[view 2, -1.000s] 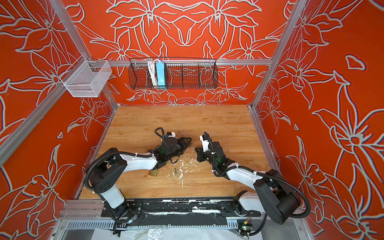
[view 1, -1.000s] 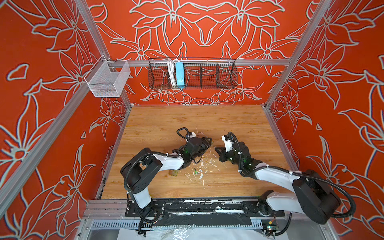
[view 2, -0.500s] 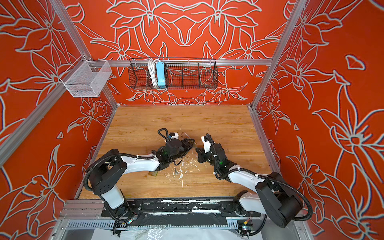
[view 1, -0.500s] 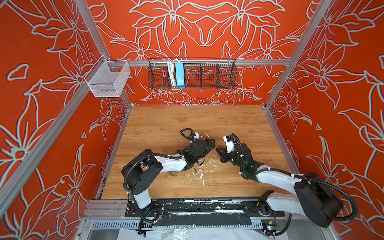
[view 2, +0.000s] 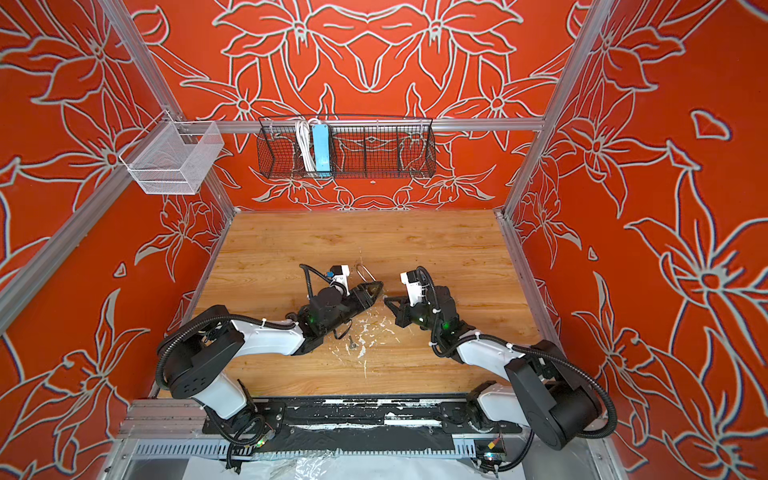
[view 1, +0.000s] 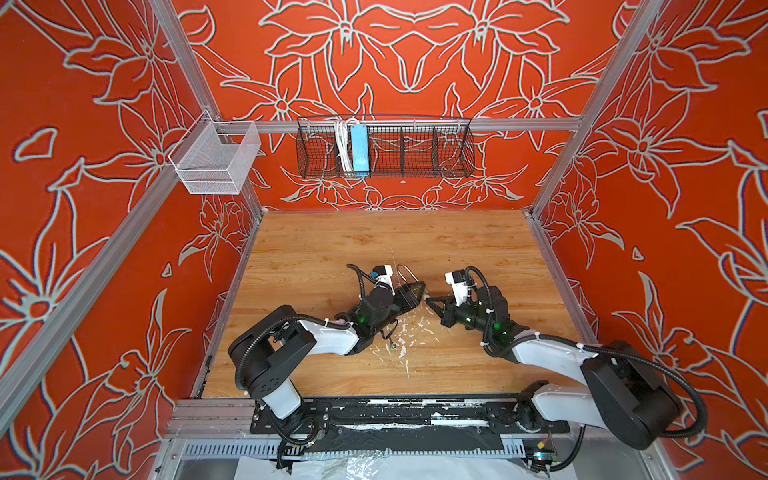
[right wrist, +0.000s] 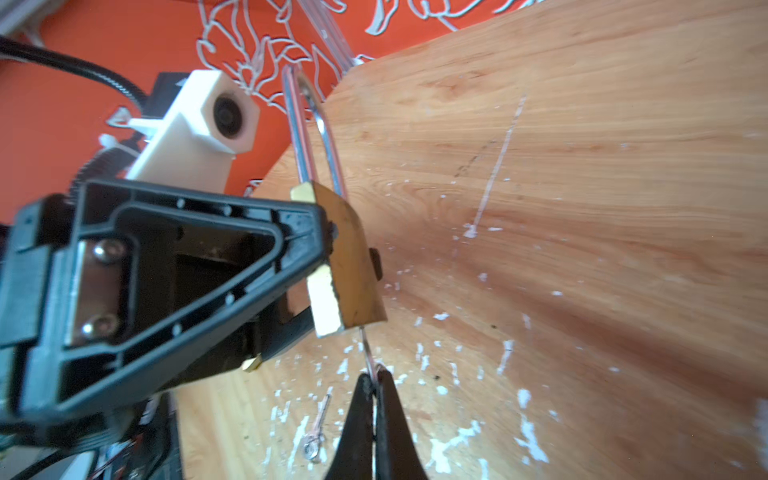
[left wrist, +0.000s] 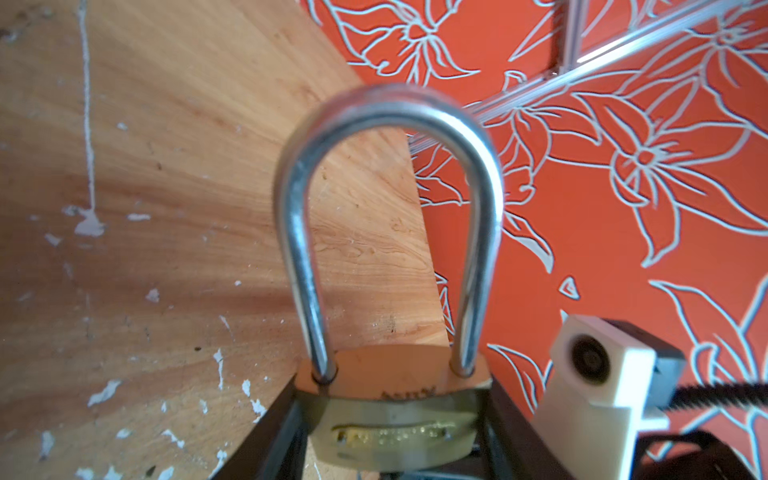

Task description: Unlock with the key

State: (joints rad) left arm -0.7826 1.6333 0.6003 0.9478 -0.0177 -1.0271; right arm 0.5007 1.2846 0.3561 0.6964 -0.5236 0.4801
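Gripping the brass padlock (left wrist: 390, 419) by its body in the left gripper (view 1: 413, 291), jaws closed onto its two sides, holding it in the air above the wooden tabletop (right wrist: 582, 187) with the steel shackle (left wrist: 386, 108) standing clear of the fingers. Pinching a thin silver key (right wrist: 367, 351) in the right gripper (right wrist: 376, 380), jaws pressed tight on its head, blade reaching up to the bottom face of the lock body. Meeting the brass at that face, going by the right wrist view; not possible to tell how deep the blade is sitting in the keyway, or whether it is in at all. Showing both shackle legs seated in the body in the left wrist view, so judging the lock not yet open. Leaving a second small key (right wrist: 316, 428) lying loose on the tabletop below, among white flecks, apart from both grippers. Judging the pick-up of lock and key done and the two brought together; left to do, most likely: seating the blade fully, turning it, and getting one shackle leg springing free
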